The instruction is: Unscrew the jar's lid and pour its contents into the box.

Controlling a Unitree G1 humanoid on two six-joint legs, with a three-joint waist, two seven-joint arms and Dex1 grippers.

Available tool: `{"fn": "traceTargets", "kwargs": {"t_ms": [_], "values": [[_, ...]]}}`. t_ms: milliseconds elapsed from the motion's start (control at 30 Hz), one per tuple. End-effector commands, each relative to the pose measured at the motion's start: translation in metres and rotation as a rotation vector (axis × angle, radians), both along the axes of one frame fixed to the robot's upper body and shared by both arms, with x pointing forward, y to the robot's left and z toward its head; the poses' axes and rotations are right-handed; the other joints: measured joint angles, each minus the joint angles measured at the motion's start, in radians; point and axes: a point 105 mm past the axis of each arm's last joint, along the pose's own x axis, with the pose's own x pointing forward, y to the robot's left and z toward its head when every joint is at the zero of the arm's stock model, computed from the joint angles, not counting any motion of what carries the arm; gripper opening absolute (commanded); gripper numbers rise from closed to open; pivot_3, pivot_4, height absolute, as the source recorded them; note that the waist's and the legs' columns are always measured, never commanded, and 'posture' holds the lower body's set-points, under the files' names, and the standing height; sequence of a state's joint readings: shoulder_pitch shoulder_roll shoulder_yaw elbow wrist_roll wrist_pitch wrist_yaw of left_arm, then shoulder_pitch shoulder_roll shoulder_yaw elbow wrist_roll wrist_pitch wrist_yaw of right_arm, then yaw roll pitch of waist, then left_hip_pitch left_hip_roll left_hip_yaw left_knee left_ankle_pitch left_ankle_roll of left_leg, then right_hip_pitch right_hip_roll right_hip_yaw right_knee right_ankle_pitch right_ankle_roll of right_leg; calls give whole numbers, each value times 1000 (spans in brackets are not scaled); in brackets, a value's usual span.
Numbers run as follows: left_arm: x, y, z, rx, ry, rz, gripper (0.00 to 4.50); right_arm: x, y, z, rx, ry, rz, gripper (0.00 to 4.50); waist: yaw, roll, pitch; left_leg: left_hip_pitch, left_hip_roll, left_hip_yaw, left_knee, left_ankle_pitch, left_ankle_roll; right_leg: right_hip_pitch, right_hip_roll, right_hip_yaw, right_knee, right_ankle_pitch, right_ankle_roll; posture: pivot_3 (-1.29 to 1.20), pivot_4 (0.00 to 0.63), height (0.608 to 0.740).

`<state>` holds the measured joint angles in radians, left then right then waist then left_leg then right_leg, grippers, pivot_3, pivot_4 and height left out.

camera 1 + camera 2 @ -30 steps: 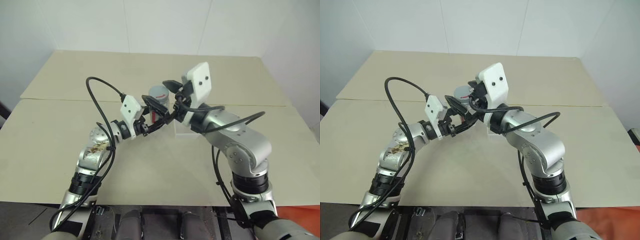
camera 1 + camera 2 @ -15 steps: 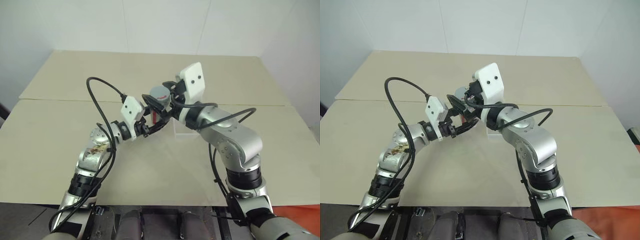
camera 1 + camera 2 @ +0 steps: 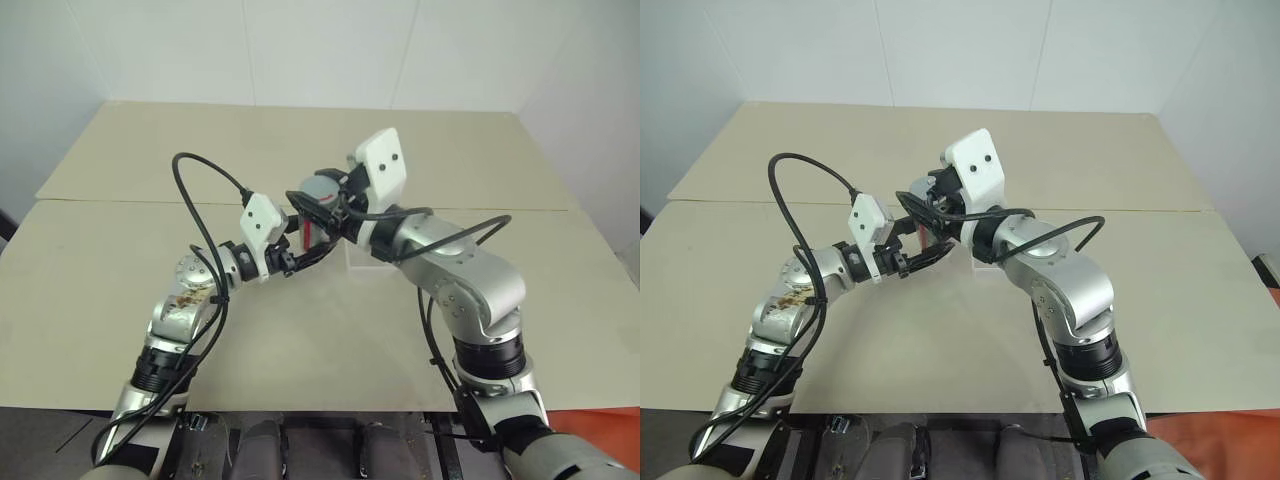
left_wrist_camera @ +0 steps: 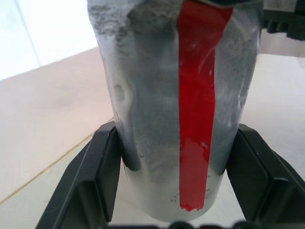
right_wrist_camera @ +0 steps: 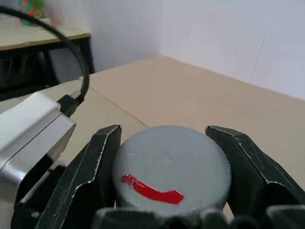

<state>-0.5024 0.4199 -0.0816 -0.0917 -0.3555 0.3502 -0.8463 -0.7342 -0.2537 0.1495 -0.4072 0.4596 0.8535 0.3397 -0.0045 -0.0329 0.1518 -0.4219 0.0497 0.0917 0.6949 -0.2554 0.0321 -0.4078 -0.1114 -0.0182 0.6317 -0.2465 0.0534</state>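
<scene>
My right end effector (image 5: pixel 169 210) is clamped on the lid (image 5: pixel 170 169), a black finger on each side of its rim, and my left end effector (image 4: pixel 176 191) is closed around the lower body of the jar (image 4: pixel 174 105). Together they hold the jar upright in the air above the middle of the table (image 3: pixel 120 290), with the box (image 3: pixel 362 262) on the table just right of it and a little nearer me. The lid is not off yet.

The jar looks small, stiff and light, so I judge weight no trouble. Its smooth, labelled wall may slip under twisting, so I want my left grip low and square across the body. The lid is flat and shallow; I judge the rim the only good hold, fingers opposite each other.
</scene>
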Motion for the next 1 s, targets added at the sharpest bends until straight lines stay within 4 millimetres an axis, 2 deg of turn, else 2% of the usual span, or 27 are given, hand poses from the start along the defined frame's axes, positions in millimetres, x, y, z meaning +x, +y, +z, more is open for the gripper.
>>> {"fn": "traceTargets", "kwargs": {"t_ms": [33, 133, 267, 400, 667, 833, 1000], "values": [[-26, 5, 19, -16, -59, -240, 2854, -13, -17, 13, -2, -55, 127, 2796, 0, 0, 0, 0, 0, 0, 0, 0, 0, 0, 0, 0, 0, 0, 0, 0, 150, 740], [-36, 15, 25, 5, -65, -384, 2854, -35, -20, 9, -19, -19, 343, 2796, 1, 0, 0, 0, 0, 0, 0, 0, 0, 0, 0, 0, -1, 0, 0, 0, 150, 740], [-38, 13, 32, 13, -99, -450, 2854, -62, -24, 6, -44, 22, 609, 2796, 5, 0, 0, 0, 0, 1, 0, 0, 1, 0, 0, 0, -2, 0, 0, 0, 150, 740], [-44, 6, 33, 29, -135, -516, 2854, -68, -26, -3, -102, 56, 728, 2796, 4, 0, 0, 1, 0, 0, 0, 0, 1, 1, 0, 0, -2, 0, 0, 0, 150, 740], [-49, -4, 36, -6, -171, -521, 2854, -62, -16, 4, -83, 23, 720, 2796, 5, 0, 0, 0, 0, -1, 0, 0, 1, 0, 0, 1, -1, 0, 0, 0, 150, 740], [-48, -8, 28, 1, -167, -503, 2854, -59, -4, 4, -82, 14, 697, 2796, 6, 0, 0, 0, 0, -1, 0, 0, 1, 0, 0, 1, -1, 0, 0, 0, 150, 740], [-50, -8, 27, 1, -162, -501, 2854, -60, -2, 3, -85, 12, 693, 2796, 6, 0, 0, 0, 0, -1, 0, 0, 1, 0, 0, 1, 0, 0, 0, 0, 150, 740]]}}
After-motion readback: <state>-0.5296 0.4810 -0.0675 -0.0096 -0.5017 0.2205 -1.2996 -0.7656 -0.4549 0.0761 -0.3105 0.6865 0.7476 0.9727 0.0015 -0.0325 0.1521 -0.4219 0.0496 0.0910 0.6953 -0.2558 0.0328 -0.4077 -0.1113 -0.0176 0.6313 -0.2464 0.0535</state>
